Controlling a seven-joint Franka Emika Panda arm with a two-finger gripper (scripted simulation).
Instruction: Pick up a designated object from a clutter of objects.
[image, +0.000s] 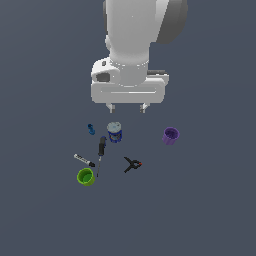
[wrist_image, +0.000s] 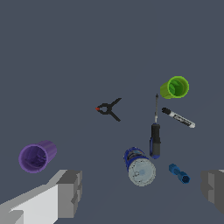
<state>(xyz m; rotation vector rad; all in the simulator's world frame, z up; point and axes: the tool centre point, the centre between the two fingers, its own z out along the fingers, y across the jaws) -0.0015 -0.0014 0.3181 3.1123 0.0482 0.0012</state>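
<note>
The designated object, a tiny bright-blue stubby piece (image: 91, 129), lies on the grey floor to the exterior view's left of the dark-blue grey-topped can (image: 114, 132). In the wrist view the piece (wrist_image: 179, 173) lies beside the can (wrist_image: 140, 167). My gripper (image: 127, 107) hangs open and empty above the clutter, over and behind the can, its fingers (wrist_image: 70, 192) spread wide. The black screwdriver (image: 101, 151), the marker (image: 84, 160), the green cup (image: 85, 177), the black clamp (image: 132, 164) and the purple cup (image: 170, 135) lie around it.
The items lie spread apart on a flat dark-grey floor (image: 210, 210). In the wrist view the screwdriver (wrist_image: 155, 135) lies between the can and the green cup (wrist_image: 175, 87), with the marker (wrist_image: 178, 117) beside it.
</note>
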